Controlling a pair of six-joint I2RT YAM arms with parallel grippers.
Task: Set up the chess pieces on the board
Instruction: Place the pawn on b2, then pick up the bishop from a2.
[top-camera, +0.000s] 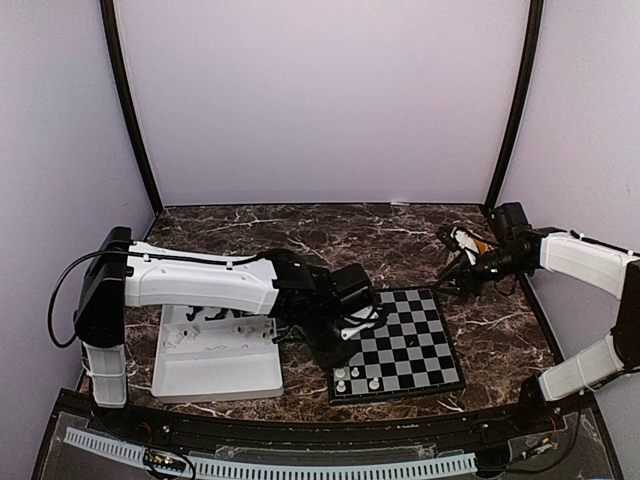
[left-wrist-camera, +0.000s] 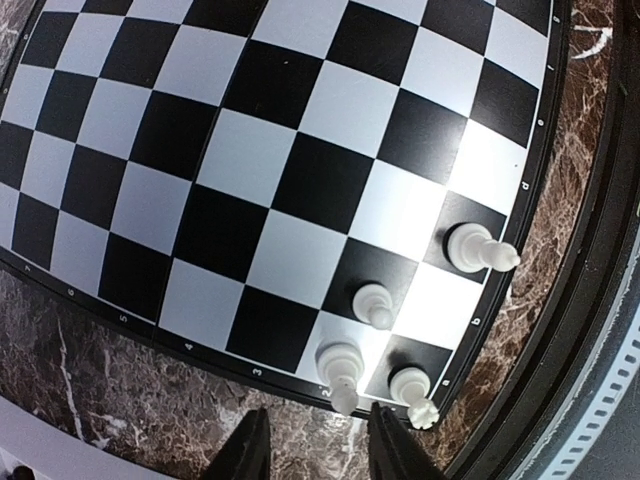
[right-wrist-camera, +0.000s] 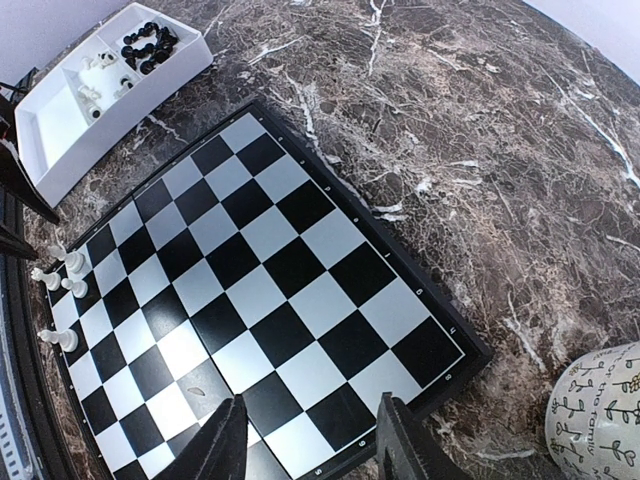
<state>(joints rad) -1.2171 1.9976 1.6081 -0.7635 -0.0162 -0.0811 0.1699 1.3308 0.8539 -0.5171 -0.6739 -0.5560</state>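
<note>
The board (top-camera: 405, 340) lies right of centre on the marble table. Several white chess pieces stand at its near-left corner (top-camera: 355, 378); the left wrist view shows them on that corner's squares (left-wrist-camera: 374, 303). My left gripper (left-wrist-camera: 318, 440) is open and empty, just off the board's edge beside those pieces, and it shows in the top view (top-camera: 345, 335). My right gripper (right-wrist-camera: 312, 410) is open and empty above the board's far-right corner (right-wrist-camera: 270, 280). More black pieces (right-wrist-camera: 150, 40) and white pieces (right-wrist-camera: 95, 85) lie in the tray.
A white plastic tray (top-camera: 215, 370) sits left of the board, partly under my left arm. A patterned mug (right-wrist-camera: 600, 420) stands near the board's far-right corner, beside my right gripper (top-camera: 452, 275). Black frame posts and pale walls enclose the table.
</note>
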